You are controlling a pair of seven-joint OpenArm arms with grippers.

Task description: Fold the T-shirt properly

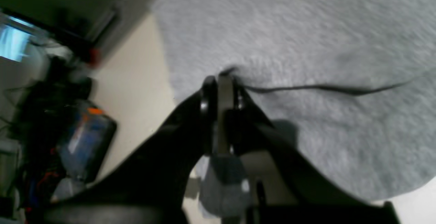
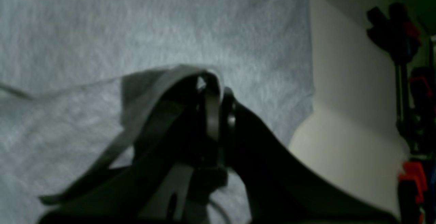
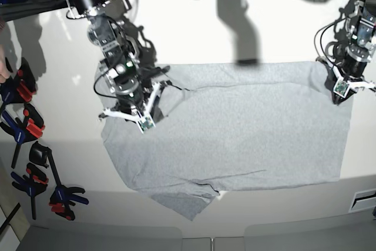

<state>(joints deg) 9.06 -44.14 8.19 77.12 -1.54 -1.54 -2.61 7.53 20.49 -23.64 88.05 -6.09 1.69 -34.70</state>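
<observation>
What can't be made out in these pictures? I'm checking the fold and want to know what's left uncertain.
- T-shirt lettering: none shows in any view; the side facing the table is hidden.
- Left gripper: left wrist view is motion-blurred; how much cloth it pinches is unclear.
- Right gripper: right wrist view is dim and soft; the cloth draped over the fingers hides the pinch.
- Clamps: cut off at the base view's left edge.

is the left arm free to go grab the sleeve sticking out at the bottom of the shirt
Probably not yet: the left gripper is shut on the T-shirt at its far corner, so it must let go first. The sleeve lies uncovered past the shirt's bottom edge.
</observation>
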